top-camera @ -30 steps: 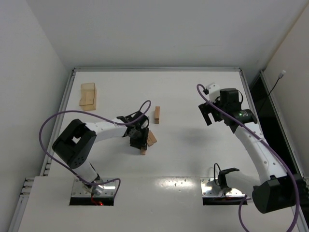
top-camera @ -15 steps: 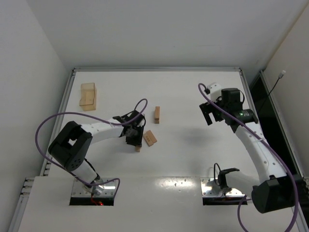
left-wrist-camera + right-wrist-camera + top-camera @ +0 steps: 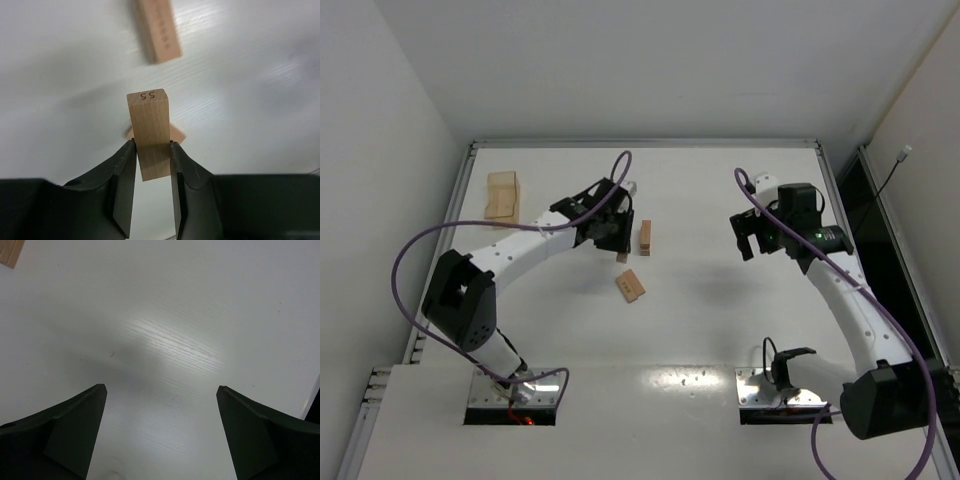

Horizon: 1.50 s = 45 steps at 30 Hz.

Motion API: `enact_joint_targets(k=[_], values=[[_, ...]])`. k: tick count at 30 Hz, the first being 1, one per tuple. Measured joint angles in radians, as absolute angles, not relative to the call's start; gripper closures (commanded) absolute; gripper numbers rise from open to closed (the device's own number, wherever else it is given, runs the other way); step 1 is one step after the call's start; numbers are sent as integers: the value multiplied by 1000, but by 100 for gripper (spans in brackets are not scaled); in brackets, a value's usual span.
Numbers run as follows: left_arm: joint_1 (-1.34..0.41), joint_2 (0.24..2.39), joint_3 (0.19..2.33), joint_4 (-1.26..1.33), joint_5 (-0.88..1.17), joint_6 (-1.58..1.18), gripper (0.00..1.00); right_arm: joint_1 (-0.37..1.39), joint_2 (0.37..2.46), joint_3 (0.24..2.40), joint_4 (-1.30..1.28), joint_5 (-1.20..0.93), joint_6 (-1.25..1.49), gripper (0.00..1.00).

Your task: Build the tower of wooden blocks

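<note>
The wood block tower [image 3: 645, 237] is a slim light-tan stack in mid-table, and I cannot tell how many layers it has. In the left wrist view the wood block tower [image 3: 157, 30] lies ahead of the jaws. My left gripper [image 3: 617, 240] hovers just left of it, shut on a tan wooden bar [image 3: 148, 115] marked 55. That bar [image 3: 622, 257] pokes out below the fingers. Two loose bars lie flat side by side nearer the arms, and the same loose bars peek out behind the held one. My right gripper [image 3: 748, 240] hangs open over bare table at the right, and between the fingers of my right gripper [image 3: 161, 387] there is nothing.
A larger pale wooden box [image 3: 503, 195] stands at the back left. Raised table rims [image 3: 645, 143] run along the back and both sides. A tan corner of a bar [image 3: 10, 252] shows at the top left of the right wrist view.
My left gripper has risen from beside the loose bars, carrying its bar away from the arms to a spot just left of the tower. The right arm has barely shifted.
</note>
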<state>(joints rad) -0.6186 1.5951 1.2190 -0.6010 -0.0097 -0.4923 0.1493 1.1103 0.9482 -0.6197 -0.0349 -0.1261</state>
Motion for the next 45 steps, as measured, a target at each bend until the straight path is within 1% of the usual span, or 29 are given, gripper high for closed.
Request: enact_joint_targets(k=[8, 15, 25, 45], values=[[-606, 1747, 1497, -637, 74, -474, 100, 130, 1112, 948, -639, -61, -106, 10], [-581, 1908, 1646, -665, 112, -467, 100, 120, 1134, 952, -645, -74, -104, 10], [-541, 1985, 1681, -685, 127, -456, 100, 107, 1164, 952, -653, -99, -104, 10], [-539, 2033, 1692, -678, 155, -458, 100, 88, 1180, 952, -656, -117, -104, 10]])
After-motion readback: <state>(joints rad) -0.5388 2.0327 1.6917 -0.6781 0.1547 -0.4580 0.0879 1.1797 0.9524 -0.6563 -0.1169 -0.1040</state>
